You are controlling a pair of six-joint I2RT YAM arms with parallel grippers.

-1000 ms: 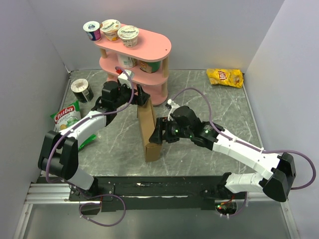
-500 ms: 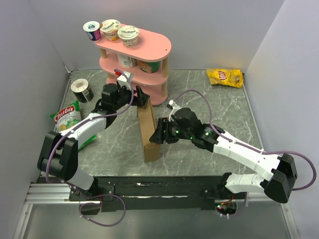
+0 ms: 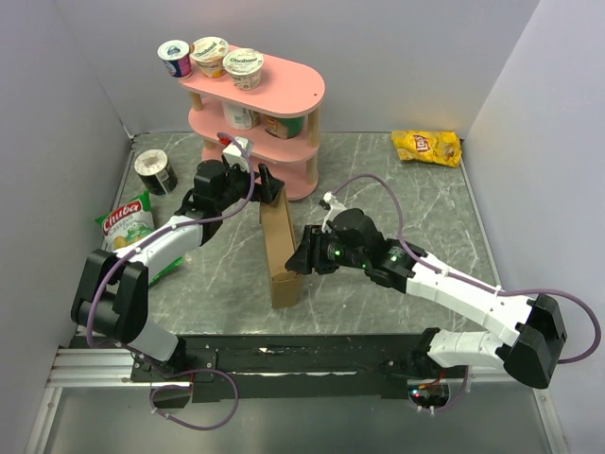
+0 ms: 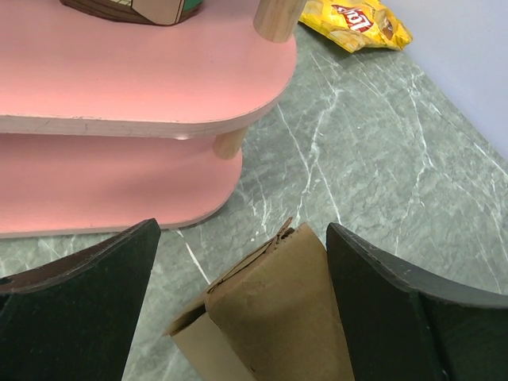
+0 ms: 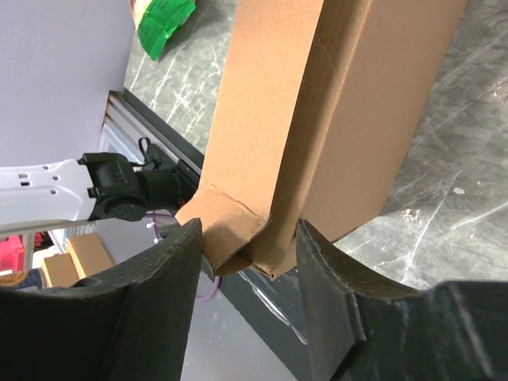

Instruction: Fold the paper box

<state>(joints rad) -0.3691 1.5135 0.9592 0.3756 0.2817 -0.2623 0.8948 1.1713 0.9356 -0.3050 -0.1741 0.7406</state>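
Grey marbled counter [image 3: 406,189] fills the walled workspace, and the paper box [image 3: 279,251] stands on edge at its centre. It forms a long, narrow brown shape running from 6 o'clock towards 12 o'clock.

At the box's near end, on its 3 o'clock side, the right claw [image 5: 248,238] straddles a bottom corner. Cardboard fills the gap between its fingers, so it appears clenched on that corner, where a small flap juts out loose.

At the far, 12 o'clock end, the left claw [image 4: 242,230] is released. Its fingers are spread wide either side of the box's end, and neither clearly touches it. Layers of cardboard there overlap unevenly, with a tab sticking up.

The folding looks partway done. The sheet has been brought up into a slim, collapsed sleeve, but it is not yet a shallow box. The walls seem to need spreading, and the end flaps and tabs still need tucking in.

Beyond the left claw, a pink shelf [image 3: 293,90] stands at 12 o'clock. A yellow chip bag [image 3: 427,147] lies at 2 o'clock, well apart from the box.
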